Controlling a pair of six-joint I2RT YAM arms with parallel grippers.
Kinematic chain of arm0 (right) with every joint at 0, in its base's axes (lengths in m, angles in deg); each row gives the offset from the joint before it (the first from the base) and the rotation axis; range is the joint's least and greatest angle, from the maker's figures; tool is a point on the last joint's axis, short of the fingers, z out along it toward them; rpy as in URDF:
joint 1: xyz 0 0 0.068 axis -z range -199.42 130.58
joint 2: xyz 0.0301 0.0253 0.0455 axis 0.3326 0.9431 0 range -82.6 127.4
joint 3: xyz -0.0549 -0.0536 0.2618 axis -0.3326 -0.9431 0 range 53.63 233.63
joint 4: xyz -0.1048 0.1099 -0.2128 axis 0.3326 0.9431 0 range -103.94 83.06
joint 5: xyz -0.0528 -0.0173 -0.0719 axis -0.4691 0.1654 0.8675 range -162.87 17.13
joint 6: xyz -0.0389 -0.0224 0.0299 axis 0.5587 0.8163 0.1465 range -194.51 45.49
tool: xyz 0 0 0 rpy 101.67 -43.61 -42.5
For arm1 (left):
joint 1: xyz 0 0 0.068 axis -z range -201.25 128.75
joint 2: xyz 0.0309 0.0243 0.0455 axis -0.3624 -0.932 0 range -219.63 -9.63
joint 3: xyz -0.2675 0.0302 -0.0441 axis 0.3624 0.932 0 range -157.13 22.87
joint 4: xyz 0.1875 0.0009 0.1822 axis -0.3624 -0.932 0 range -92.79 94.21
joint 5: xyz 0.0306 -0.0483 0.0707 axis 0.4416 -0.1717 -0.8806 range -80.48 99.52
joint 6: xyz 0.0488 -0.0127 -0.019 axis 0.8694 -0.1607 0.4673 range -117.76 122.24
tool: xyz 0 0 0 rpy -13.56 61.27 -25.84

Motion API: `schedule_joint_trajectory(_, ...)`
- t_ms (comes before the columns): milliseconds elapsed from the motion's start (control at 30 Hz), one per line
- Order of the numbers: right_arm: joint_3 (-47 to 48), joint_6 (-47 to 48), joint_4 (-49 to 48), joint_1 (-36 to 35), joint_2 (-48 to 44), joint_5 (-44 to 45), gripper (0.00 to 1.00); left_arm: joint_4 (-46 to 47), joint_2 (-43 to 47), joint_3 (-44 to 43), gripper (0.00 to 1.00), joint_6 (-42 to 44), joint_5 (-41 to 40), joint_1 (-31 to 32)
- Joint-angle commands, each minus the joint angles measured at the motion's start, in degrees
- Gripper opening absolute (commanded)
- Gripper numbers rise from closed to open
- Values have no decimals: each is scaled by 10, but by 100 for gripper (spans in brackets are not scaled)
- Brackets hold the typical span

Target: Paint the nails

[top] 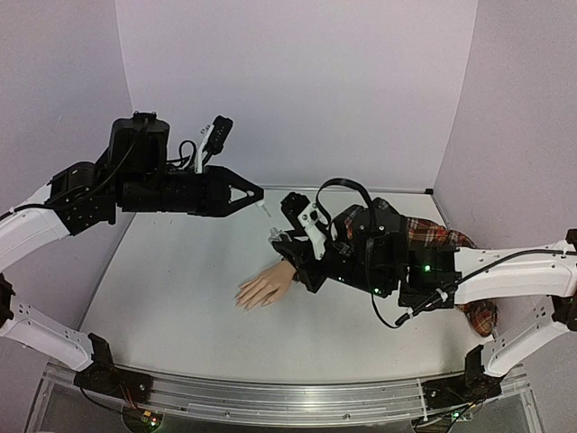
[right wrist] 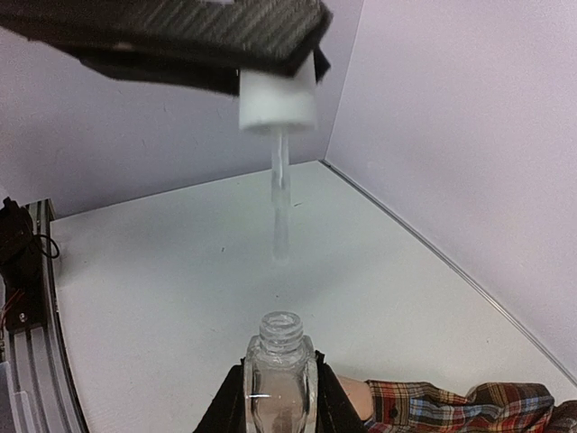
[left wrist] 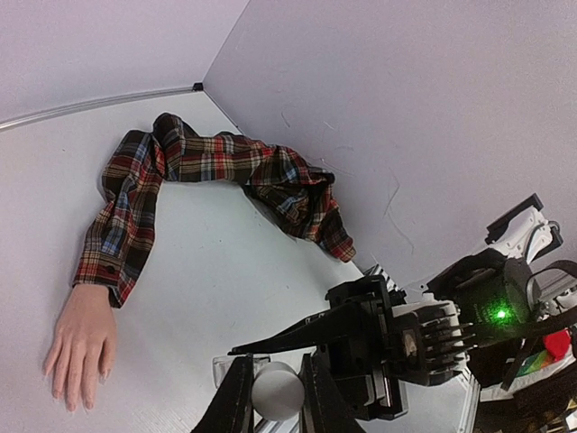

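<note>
The pale mannequin hand (top: 266,287) lies palm down on the white table, at the end of a red plaid sleeve (top: 433,236). Its tiny nails (left wrist: 68,397) face the near left corner. My left gripper (top: 260,194) is shut on the white cap (left wrist: 277,390), and the clear brush stem (right wrist: 280,198) hangs below the cap. My right gripper (top: 281,236) is shut on the open clear bottle (right wrist: 281,374) and holds it upright just under the brush tip, above the mannequin wrist. The brush is out of the bottle, a short gap above its neck.
The plaid shirt (left wrist: 225,167) trails to the back right corner by the lilac walls. An aluminium rail (top: 288,397) runs along the table's near edge. The right arm (top: 505,271) reaches over the sleeve.
</note>
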Motion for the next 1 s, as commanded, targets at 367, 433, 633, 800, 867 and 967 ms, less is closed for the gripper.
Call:
schedule_joint_trajectory(367, -236, 38, -55, 98, -292, 104, 0, 88, 26, 161, 0, -49, -153, 2)
schedule_joint_trajectory(433, -258, 58, -48, 118, -335, 112, 0, 132, 22, 211, 0, -67, -156, 3)
schedule_joint_trajectory(633, -290, 105, -18, 141, -413, 105, 0, 274, -38, 312, 0, -72, -219, 53)
schedule_joint_trajectory(800, -303, 113, -14, 152, -435, 91, 0, 329, -139, 318, 0, -57, -255, 83)
schedule_joint_trajectory(867, -304, 115, -12, 153, -437, 88, 0, 344, -168, 316, 0, -57, -262, 86)
schedule_joint_trajectory(967, -307, 119, -13, 154, -438, 88, 0, 348, -199, 308, 0, -58, -294, 87)
